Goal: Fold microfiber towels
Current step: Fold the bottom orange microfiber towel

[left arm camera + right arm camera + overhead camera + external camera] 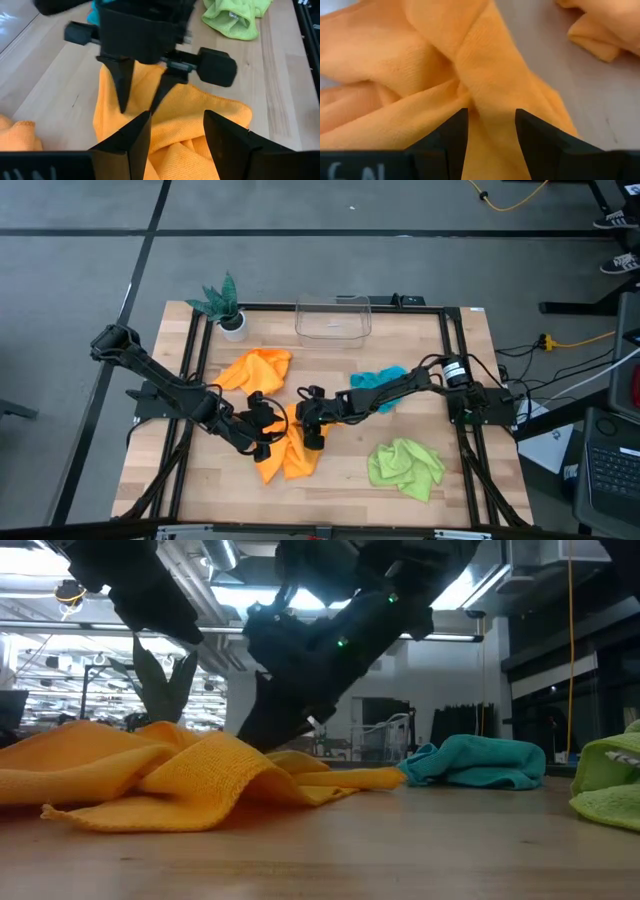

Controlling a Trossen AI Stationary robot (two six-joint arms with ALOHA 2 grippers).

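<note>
High view: both dark grippers meet over a crumpled orange microfiber towel [285, 455] at six o'clock on the wooden table [460, 480]. Left gripper [268, 432] and right gripper [313, 430] each hold their jaws apart, the left well above this cloth, the right down at it. A second orange towel [257, 368] lies at eleven o'clock, a teal-blue towel [375, 383] at two o'clock, a lime green towel [405, 467] at four o'clock.

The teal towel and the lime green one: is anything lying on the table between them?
No. In the high view, only bare wood separates the teal towel from the lime green towel.
</note>
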